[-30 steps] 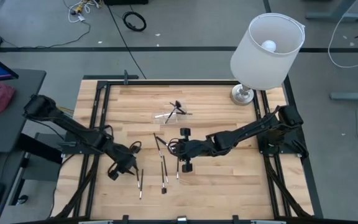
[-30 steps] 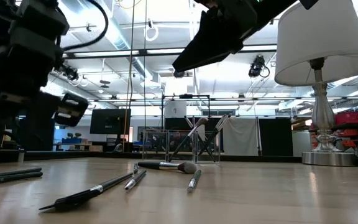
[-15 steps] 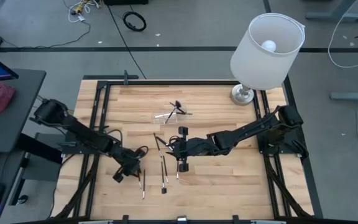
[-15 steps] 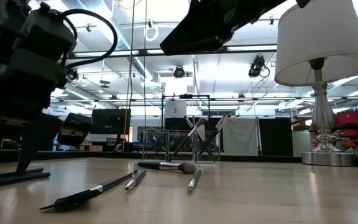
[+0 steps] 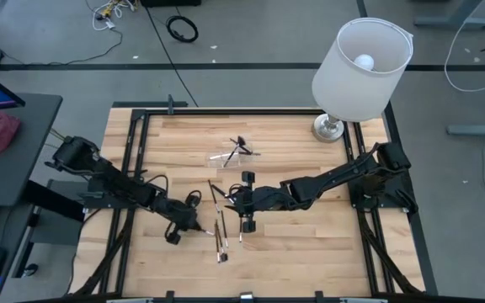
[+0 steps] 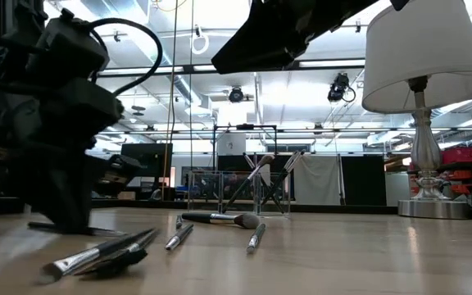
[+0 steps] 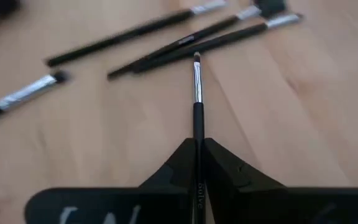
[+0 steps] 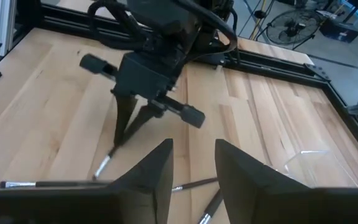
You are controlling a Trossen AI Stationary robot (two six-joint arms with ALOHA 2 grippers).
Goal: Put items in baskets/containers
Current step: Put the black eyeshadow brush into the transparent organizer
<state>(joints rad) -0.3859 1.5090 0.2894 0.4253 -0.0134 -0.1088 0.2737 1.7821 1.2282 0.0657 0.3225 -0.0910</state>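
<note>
My left gripper [image 5: 181,229] is low over the table's near middle, shut on one thin makeup brush [image 7: 197,93] with a dark handle and silver ferrule. More brushes lie flat on the wood beside it [image 5: 220,234], [image 7: 185,43], [image 6: 97,258]. My right gripper [image 8: 191,168] hangs open above the table's middle [image 5: 247,206], touching nothing. The clear cup [image 5: 224,156] lies toward the far edge, and brushes [image 6: 260,170] stick out of it. My left gripper pinches the brush by its dark handle [image 7: 197,134] between the two fingers. The fingers [image 8: 120,127] come from above, pointing down. The brush runs on past the fingertips, ferrule and bristle end [image 8: 104,165] slanting down to the wood; whether it is lifted clear I cannot tell.
A white-shaded lamp [image 5: 362,59] stands on its metal base [image 5: 328,128] at the far right corner. A black frame rail [image 5: 133,160] runs round the table. Loose brushes lie between the two grippers [image 5: 214,192]. Bare wood shows near the far left [image 5: 175,139].
My left gripper has moved toward the table's right and a little toward the far edge, come down over a brush lying there and shut on it. The brush now points toward the other loose brushes. My right gripper has kept nearly still.
</note>
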